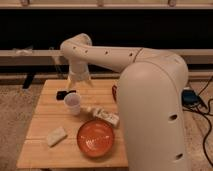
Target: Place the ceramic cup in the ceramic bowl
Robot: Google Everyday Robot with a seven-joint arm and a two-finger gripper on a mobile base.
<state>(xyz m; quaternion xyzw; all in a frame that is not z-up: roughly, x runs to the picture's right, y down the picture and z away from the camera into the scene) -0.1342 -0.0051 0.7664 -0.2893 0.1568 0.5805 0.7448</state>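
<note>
The arm arches leftward, its claw (72,92) pointing down just behind the upright ceramic cup (72,103) on the counter (44,116), gripper open, ceramic bowl (96,138) nearer the front edge, white box (107,118) at its rim.

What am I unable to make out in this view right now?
1. The gripper, over the far side of the table behind the cup: its height above the wood is unclear in the camera view.
2. The dark red thing: mostly hidden by the arm.
3. The table's right side: covered by the robot's body.
4. The small black thing by the cup: too dim to identify.
</note>
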